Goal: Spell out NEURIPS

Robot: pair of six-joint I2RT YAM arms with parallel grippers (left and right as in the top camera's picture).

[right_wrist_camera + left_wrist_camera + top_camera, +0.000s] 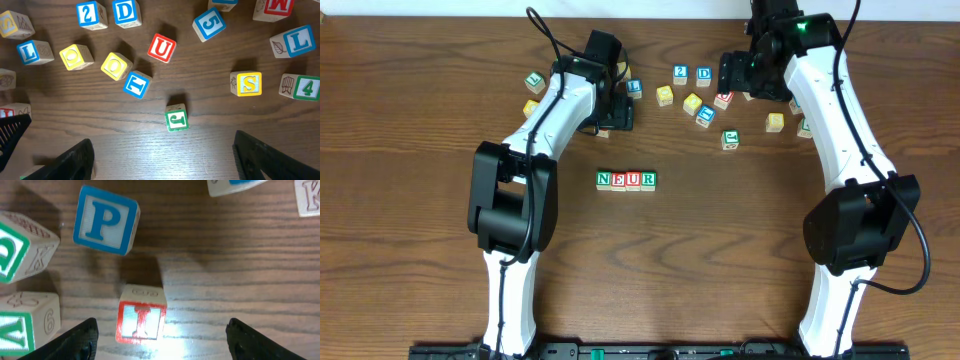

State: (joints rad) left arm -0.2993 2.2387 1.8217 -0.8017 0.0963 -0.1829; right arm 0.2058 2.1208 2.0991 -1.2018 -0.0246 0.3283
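Four blocks spelling N E U R (626,180) stand in a row at the table's middle. My left gripper (617,112) is open and low over the left block cluster. In the left wrist view its jaws (160,347) straddle a red I block (141,320), which lies nearer the left finger and is not touched. A blue P block (105,220) lies just beyond it. My right gripper (738,72) is open and empty above the right cluster (167,162). A yellow S block (248,83) (775,121) lies ahead to its right, and a green J block (176,118) is nearest.
Loose blocks lie along the back: red U (161,48), blue 5 (210,23), blue L (299,42), green 4 (305,87), blue 2 (90,14), blue D (126,12), two yellow blocks (116,65). Green-lettered blocks (20,325) crowd the left finger.
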